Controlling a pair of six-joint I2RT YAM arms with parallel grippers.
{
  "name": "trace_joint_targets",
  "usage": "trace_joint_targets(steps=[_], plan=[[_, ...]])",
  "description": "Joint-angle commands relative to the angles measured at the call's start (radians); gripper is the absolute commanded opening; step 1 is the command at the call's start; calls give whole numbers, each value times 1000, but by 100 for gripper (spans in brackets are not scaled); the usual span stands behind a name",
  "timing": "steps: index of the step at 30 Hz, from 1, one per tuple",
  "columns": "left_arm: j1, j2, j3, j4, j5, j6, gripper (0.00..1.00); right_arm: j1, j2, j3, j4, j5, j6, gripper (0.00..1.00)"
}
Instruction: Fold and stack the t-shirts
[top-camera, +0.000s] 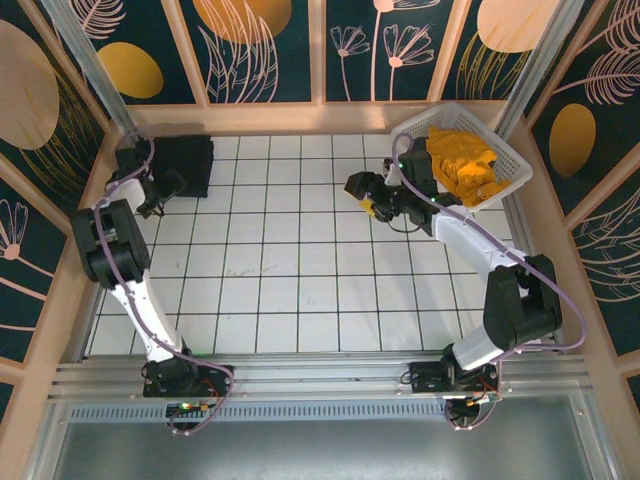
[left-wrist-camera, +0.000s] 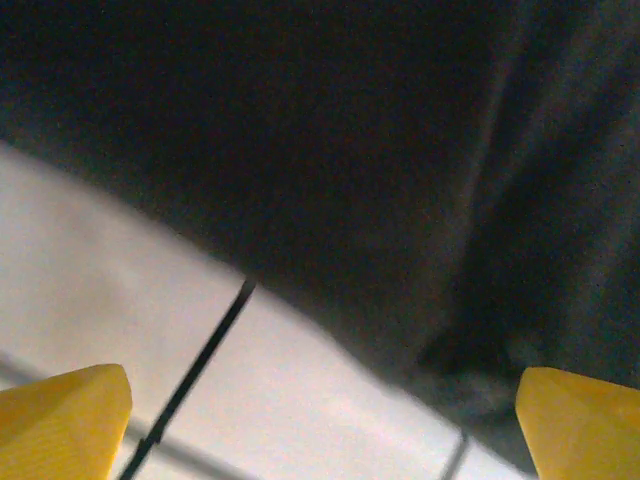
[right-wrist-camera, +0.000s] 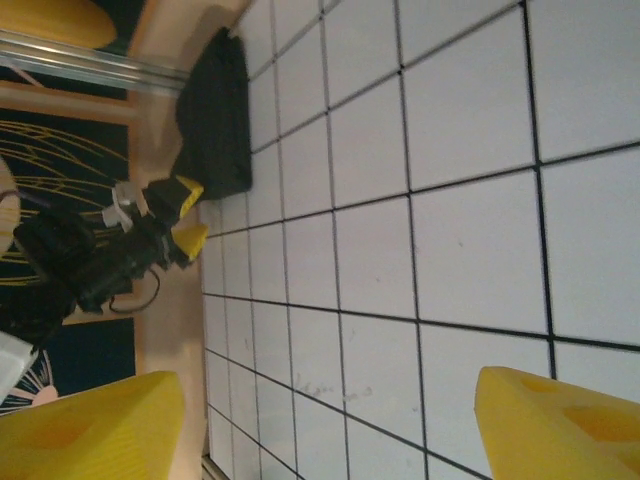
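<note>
In the white lattice basket (top-camera: 505, 148), at the far edge of the worktop (top-camera: 300, 290): crumpled orange-yellow t-shirt (top-camera: 465, 165). Well left of the basket, in the opposite far corner: folded black t-shirt (top-camera: 185, 165), lying flat on the tiles. Left fingers (left-wrist-camera: 70, 420) spread wide, empty, low over the tiles right at the edge of the black t-shirt. Right fingers (right-wrist-camera: 90, 430) also apart, gripping nothing, hovering above bare tiles just left of the basket, pointed toward the black t-shirt.

Black t-shirt (top-camera: 185, 165) folded left; orange t-shirts (top-camera: 465, 165) crumpled right.
</note>
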Motion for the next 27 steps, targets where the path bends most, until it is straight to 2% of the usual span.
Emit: trace_joint_targets(steps=[1, 5, 9, 13, 17, 19, 21, 24, 27], plan=[[-17, -224, -102, 96, -20, -204, 99, 9, -95, -1, 159, 37, -7, 98], [-68, -437, -268, 221, -4, -380, 99, -24, -110, 17, 166, 51, 1, 99], [-145, -511, -242, 155, -41, -408, 99, -66, -115, 95, 49, 132, -95, 99], [-182, -699, -351, 166, -199, -428, 99, -113, -177, 121, -56, 328, -154, 99], [-203, -907, -521, 174, -469, -450, 99, -121, -254, 45, -145, 626, -176, 99], [-203, -999, -687, 355, -519, -342, 99, -133, -327, -95, -62, 731, -214, 99], [-203, -1049, -838, 535, -506, -154, 99, -158, -397, -245, 67, 787, -278, 99], [-203, -1045, -964, 643, -472, 56, 99, -132, -467, -486, 321, 962, -477, 99], [-203, -999, -1067, 789, -396, 113, 99, -149, -449, -624, 443, 1017, -585, 99]])
